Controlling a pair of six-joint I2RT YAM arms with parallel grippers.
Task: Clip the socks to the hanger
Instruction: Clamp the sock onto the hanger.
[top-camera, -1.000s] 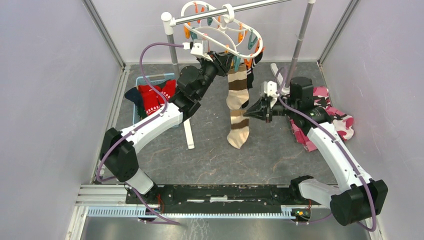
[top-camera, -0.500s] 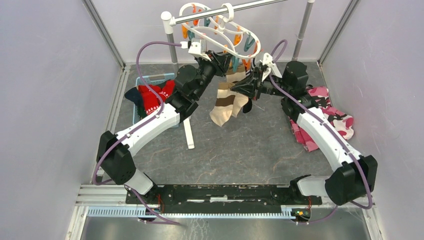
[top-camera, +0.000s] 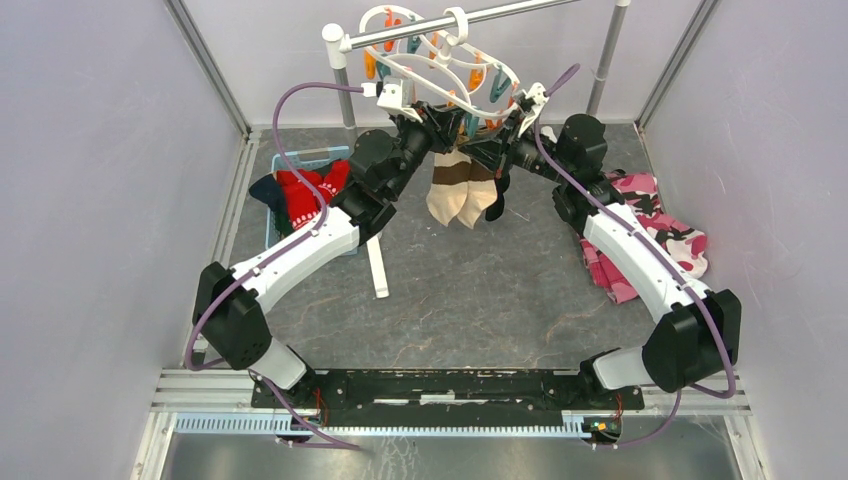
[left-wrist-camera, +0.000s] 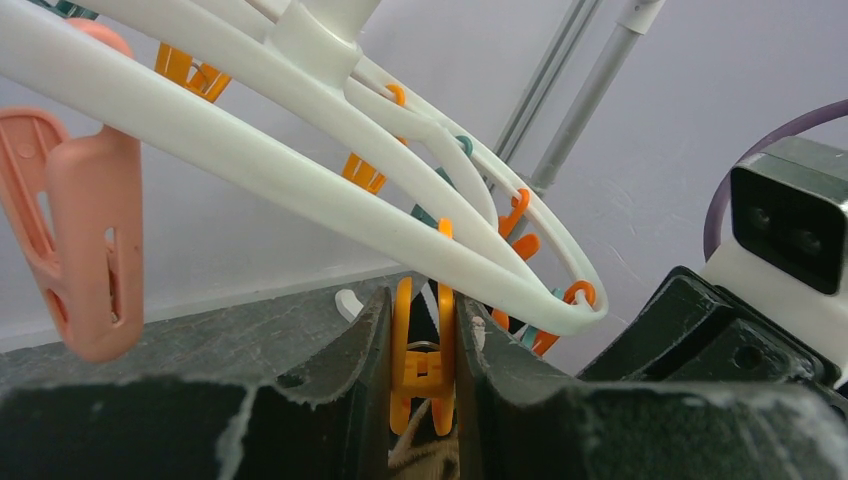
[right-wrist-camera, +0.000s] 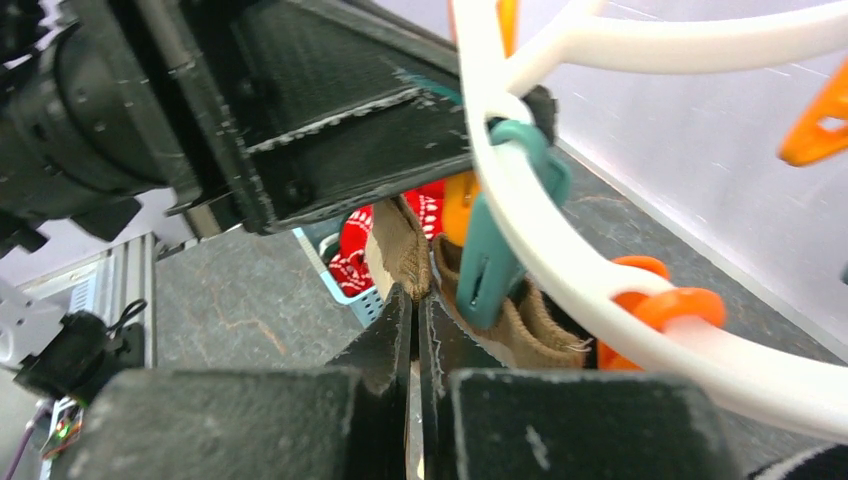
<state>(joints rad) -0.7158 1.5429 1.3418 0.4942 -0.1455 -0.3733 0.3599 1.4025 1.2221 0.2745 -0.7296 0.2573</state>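
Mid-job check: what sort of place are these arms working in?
Likely a walled robot test cell staged as a laundry corner: plain panels box in the table, a clip hanger hangs from a pole rack, and a basket holds socks.

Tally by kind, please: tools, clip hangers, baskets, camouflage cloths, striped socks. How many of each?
Tools: 2, left tool on an orange clothespin, right tool on a striped sock
Hanger: 1
Basket: 1
Camouflage cloth: 1
Striped socks: 2
Total: 7
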